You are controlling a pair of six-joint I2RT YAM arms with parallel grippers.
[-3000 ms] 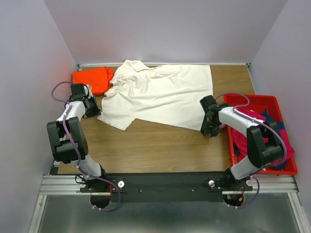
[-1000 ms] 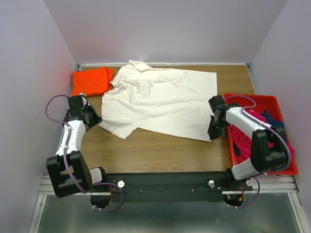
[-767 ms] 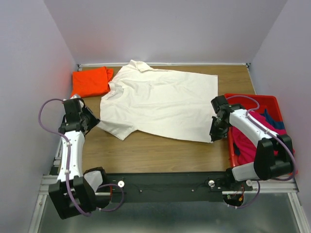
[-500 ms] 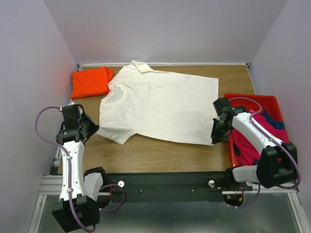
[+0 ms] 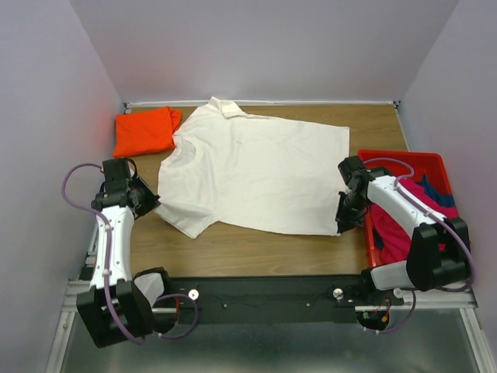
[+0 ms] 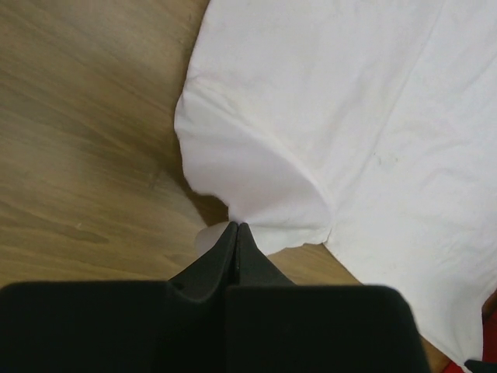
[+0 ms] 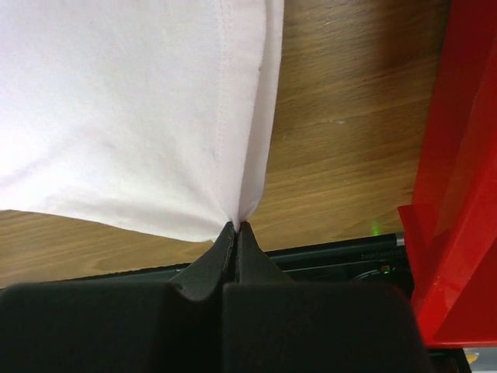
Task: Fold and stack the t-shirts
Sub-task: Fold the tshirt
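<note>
The large cream-white t-shirt (image 5: 256,171) lies spread across the table, collar at the left. My left gripper (image 5: 152,203) is shut on the edge of its near-left sleeve (image 6: 256,186), jaws pinched tight (image 6: 236,227). My right gripper (image 5: 342,224) is shut on the shirt's near-right hem corner (image 7: 233,179), jaws pinched tight (image 7: 238,225). A folded bright orange t-shirt (image 5: 144,130) lies at the back left. Magenta (image 5: 404,233) and dark blue (image 5: 435,193) shirts lie in the red bin.
The red plastic bin (image 5: 404,162) stands at the right edge, close to my right arm; its wall shows in the right wrist view (image 7: 466,171). Bare wood table (image 5: 264,249) runs along the near edge. Walls close the back and sides.
Both grippers have drawn the cream-white shirt toward the near edge and stretched it flatter. The left gripper moved toward the near edge, the right moved the same way.
</note>
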